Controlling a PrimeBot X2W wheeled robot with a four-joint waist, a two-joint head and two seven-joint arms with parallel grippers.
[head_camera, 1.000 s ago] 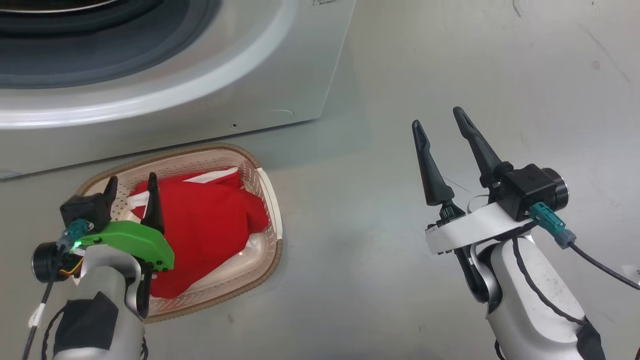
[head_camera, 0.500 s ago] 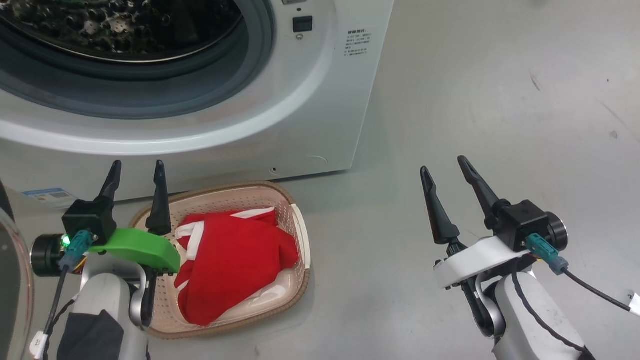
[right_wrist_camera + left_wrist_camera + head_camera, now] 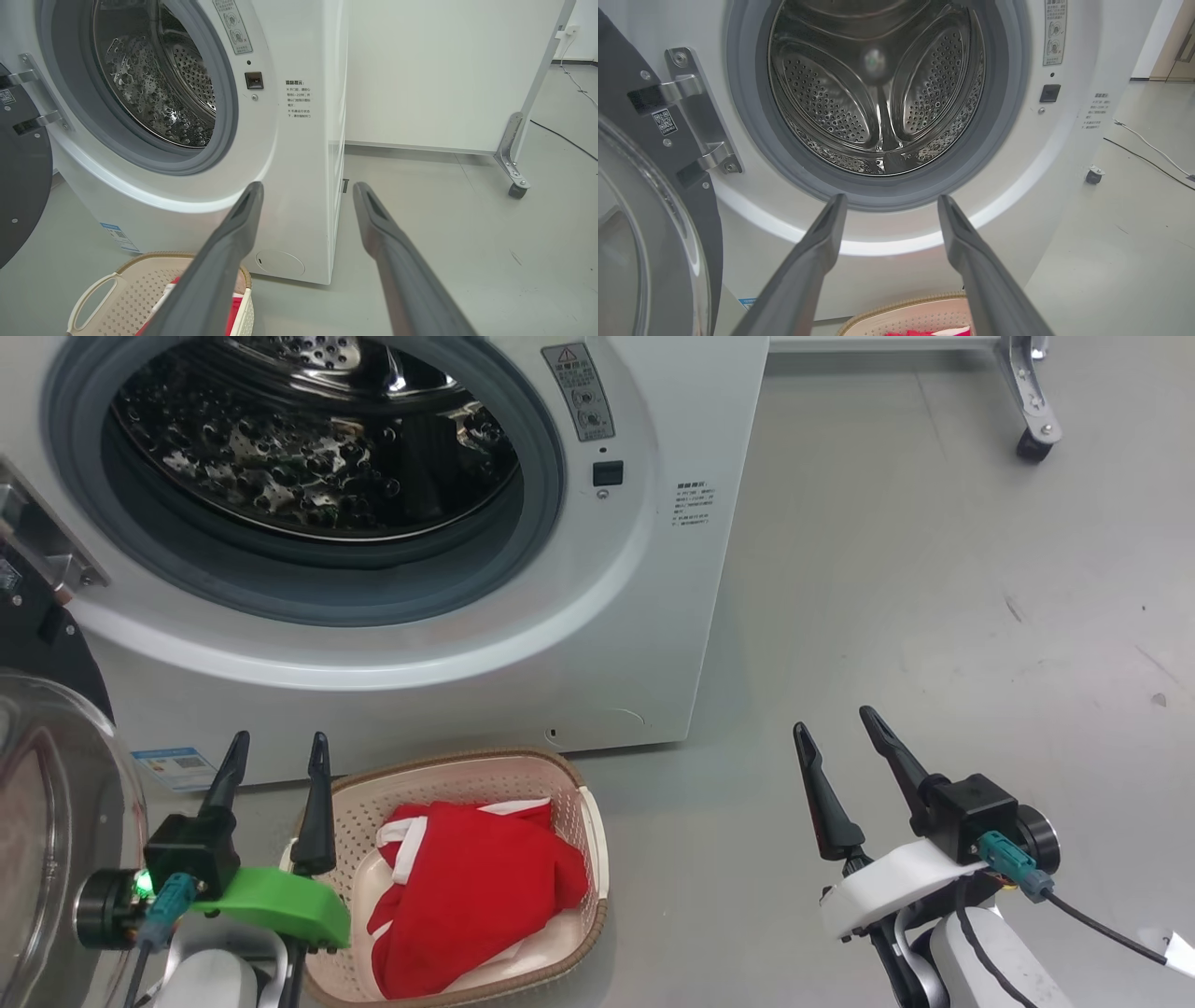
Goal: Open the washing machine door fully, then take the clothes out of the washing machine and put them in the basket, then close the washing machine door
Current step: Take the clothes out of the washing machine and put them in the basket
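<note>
**Red clothes in the basket, glass door standing open**

The washing machine door [image 3: 56,821] hangs swung out at the left side of the washing machine [image 3: 653,579]. Its clear bowl faces the robot, and its metal hinge [image 3: 698,116] is bolted just left of the machine's grey gasket. Inside the machine, the steel drum [image 3: 878,84] shows bare perforated metal, with no red fabric visible in it. The clothes [image 3: 476,887] lie heaped in the basket [image 3: 485,762], which sits close against the machine's front, below the opening.

By my reading, unloading is done and closing the door is the step in hand. To do it well, the left arm should meet the door's black ring on the side far from the hinge. From there it can sweep the door in an arc toward the gasket, pressing near the latch side until it catches. Pushing on the bulging glass, or close to the hinge, would give poor leverage. The arm should also stay clear of the basket.

The left gripper [image 3: 282,737] hovers in front of the machine, below the opening, with its jaws spread wide and empty. The door is just to its left, untouched. The right gripper [image 3: 833,720], likewise wide open and holding nothing, hangs off the machine's right front corner, well apart from the door.
</note>
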